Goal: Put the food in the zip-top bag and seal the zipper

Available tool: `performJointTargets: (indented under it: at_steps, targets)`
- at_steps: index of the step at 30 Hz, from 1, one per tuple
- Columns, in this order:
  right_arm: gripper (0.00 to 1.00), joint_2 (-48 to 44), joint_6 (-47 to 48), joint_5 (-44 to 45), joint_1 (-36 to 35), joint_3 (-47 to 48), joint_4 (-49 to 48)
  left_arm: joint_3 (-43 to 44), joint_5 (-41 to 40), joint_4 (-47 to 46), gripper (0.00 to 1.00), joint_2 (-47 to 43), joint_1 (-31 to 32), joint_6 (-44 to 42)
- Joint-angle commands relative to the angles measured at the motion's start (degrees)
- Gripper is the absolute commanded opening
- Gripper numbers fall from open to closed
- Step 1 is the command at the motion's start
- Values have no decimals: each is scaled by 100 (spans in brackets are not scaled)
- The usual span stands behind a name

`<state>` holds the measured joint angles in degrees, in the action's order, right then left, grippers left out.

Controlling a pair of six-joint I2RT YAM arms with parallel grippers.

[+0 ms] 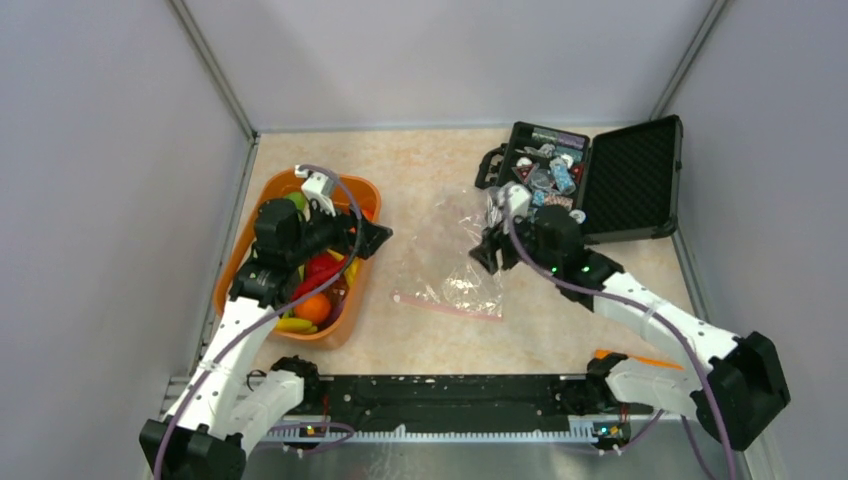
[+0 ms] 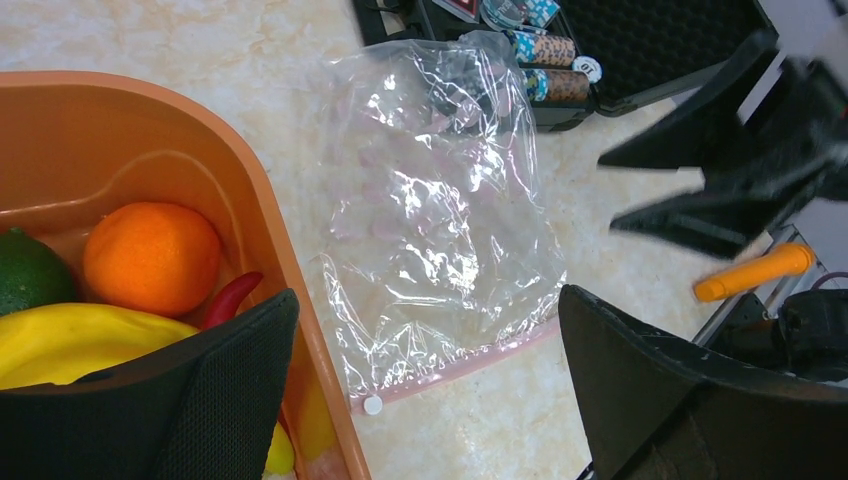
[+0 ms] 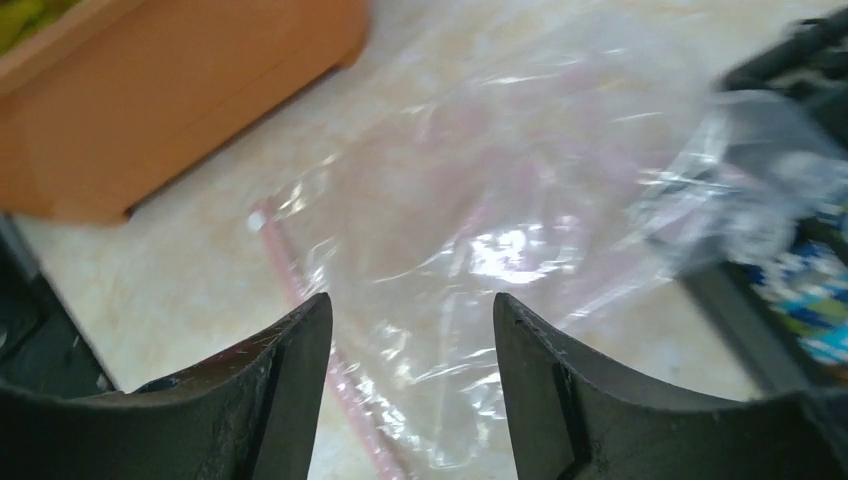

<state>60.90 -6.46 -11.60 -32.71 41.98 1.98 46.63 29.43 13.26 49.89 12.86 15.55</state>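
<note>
Beige tabletop (image 1: 420, 340), clear zip-top bag (image 1: 462, 265) lying under right gripper (image 3: 411, 300), jaws parted, nothing held, pink zipper (image 2: 460, 365) along its edge, left gripper (image 2: 425, 298) wide open, empty, over toy food (image 2: 150, 255) in orange tub (image 2: 120, 110)

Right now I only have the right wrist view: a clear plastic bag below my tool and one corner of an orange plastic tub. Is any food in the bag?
Observer: No. The clear crinkly plastic bag looks empty, lying on the table. The toy food is in the orange plastic tub.
Operator: Which pieces can be seen in there?
Observer: A round orange, a yellow banana and a red chilli.
Operator: And the left tool?
Observer: The left tool hangs open at the tub's bag-side rim, holding nothing.
</note>
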Motion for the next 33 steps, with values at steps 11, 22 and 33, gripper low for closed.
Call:
performJointTargets:
  at_steps: [11,22,33]
  targets:
    - [60,1117,3280,-801,-1838,-422,-925,-302,-1071,-376,99,-853,15,42]
    - [64,1834,5150,-880,-1844,-337,-731,-596,-1652,-559,99,-1456,15,159]
    - [60,2707,5724,-931,-1686,119,-473,-523,-1630,-425,99,-1465,15,82]
